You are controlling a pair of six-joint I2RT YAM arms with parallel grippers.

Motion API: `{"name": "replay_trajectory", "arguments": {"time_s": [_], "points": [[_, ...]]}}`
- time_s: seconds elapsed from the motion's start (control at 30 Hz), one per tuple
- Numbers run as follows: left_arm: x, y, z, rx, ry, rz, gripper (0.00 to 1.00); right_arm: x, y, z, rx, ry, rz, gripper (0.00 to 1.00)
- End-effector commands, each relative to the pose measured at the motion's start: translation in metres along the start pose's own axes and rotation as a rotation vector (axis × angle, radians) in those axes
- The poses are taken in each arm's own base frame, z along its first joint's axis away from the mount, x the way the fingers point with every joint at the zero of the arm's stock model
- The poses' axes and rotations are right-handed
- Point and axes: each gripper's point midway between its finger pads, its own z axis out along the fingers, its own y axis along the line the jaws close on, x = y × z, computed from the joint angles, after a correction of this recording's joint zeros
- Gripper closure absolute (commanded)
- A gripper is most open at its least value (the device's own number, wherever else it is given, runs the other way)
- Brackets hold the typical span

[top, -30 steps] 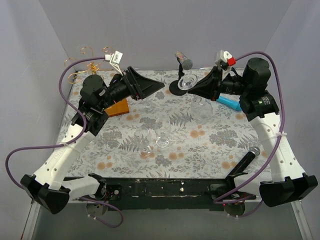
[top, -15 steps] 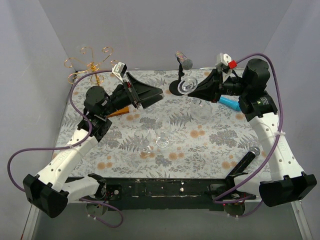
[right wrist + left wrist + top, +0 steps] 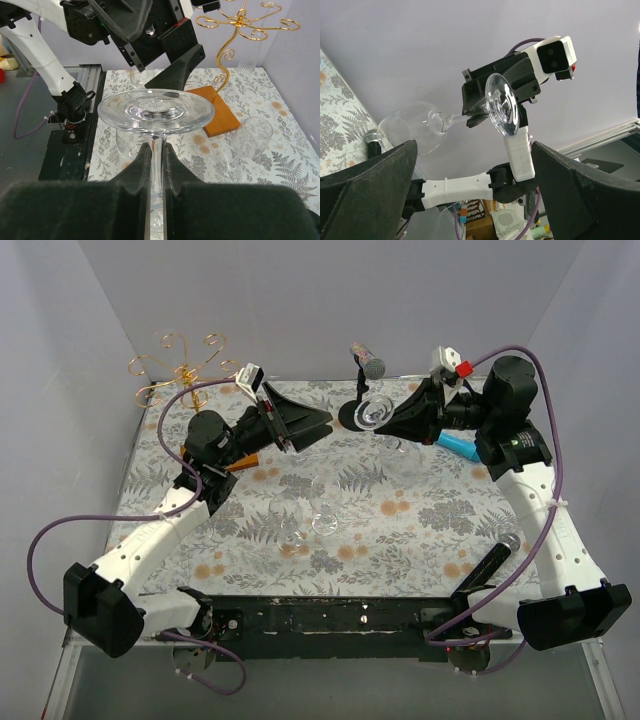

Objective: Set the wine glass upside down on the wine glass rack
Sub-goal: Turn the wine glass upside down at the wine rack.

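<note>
The wine glass (image 3: 155,110) is upside down in the air near the far edge of the table (image 3: 400,530), with the right gripper (image 3: 156,155) pinching its stem tight. The left gripper (image 3: 325,425) is hovering near the glass's foot, fingers spread wide and holding nothing. The rack (image 3: 185,370) is standing at the table's far left corner, well apart from the glass.

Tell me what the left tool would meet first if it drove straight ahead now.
Probably the foot of the wine glass held in the right tool; the open left tool frames it straight ahead, depth unclear.
</note>
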Motion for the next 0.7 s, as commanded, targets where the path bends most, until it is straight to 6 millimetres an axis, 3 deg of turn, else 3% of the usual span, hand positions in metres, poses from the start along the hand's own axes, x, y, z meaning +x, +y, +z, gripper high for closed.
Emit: {"name": "replay_trajectory", "arguments": {"time_s": [0.0, 0.4, 0.53, 0.67], "points": [[-0.001, -0.029, 0.007, 0.062, 0.009, -0.261, 0.04, -0.013, 0.004, -0.001, -0.024, -0.027, -0.080, 0.99], [0.008, -0.036, 0.037, 0.106, 0.093, -0.331, 0.22, 0.003, 0.004, 0.005, -0.059, -0.031, -0.076, 0.98], [0.010, -0.040, 0.037, 0.124, 0.109, -0.345, 0.36, 0.008, 0.001, 0.007, -0.056, -0.024, -0.092, 0.98], [0.013, -0.042, 0.035, 0.134, 0.124, -0.355, 0.44, 0.013, 0.000, 0.008, -0.057, -0.019, -0.102, 0.98]]}}
